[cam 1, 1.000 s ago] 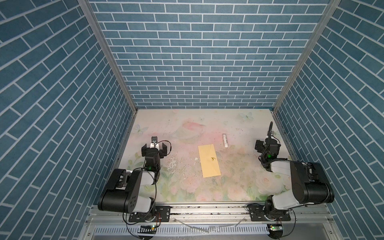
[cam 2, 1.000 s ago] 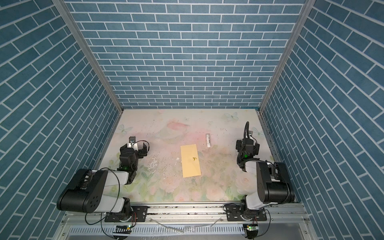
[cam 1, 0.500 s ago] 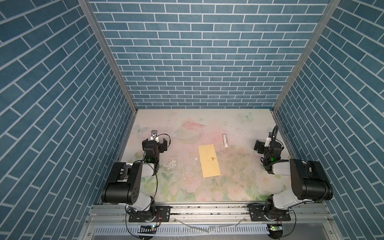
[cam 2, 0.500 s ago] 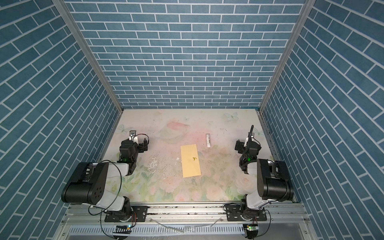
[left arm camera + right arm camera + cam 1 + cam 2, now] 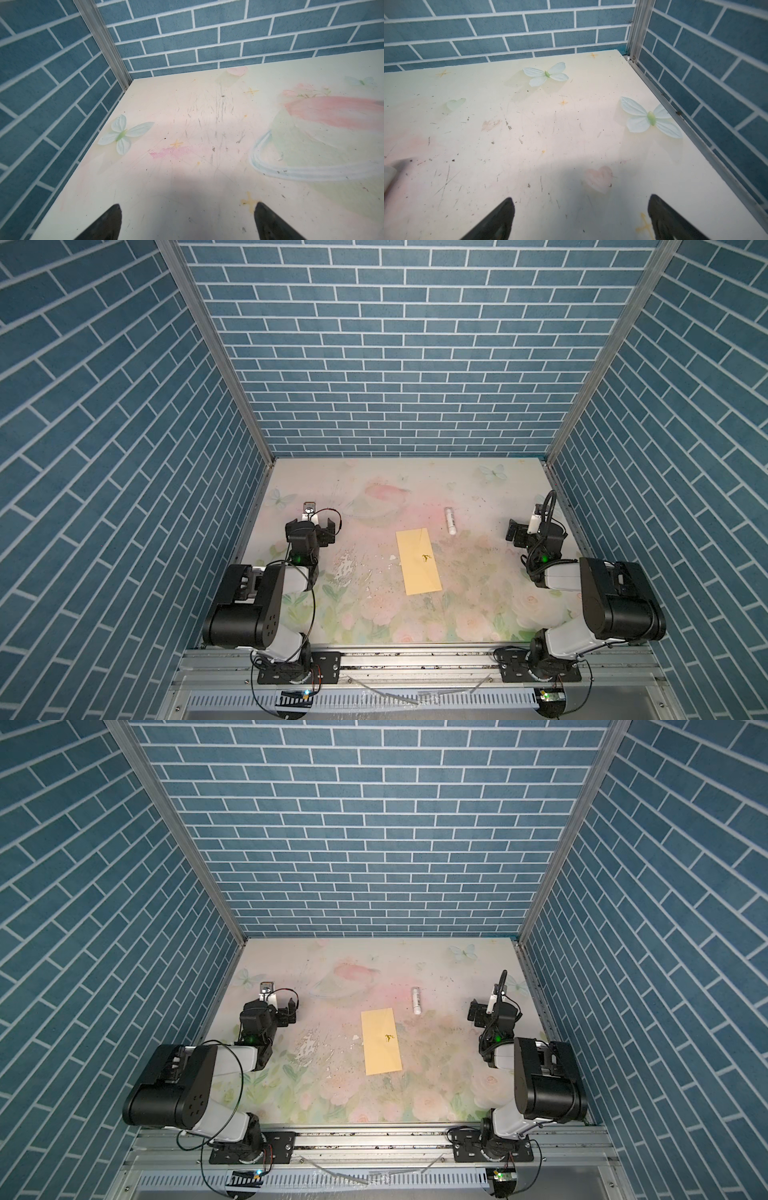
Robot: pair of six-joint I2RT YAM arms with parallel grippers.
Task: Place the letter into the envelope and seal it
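The long yellow manila paper envelope (image 5: 417,562) lies flat between the pincers, well apart from both. The black left gripper (image 5: 188,207) and right gripper (image 5: 581,199) gape wide, holding nothing.
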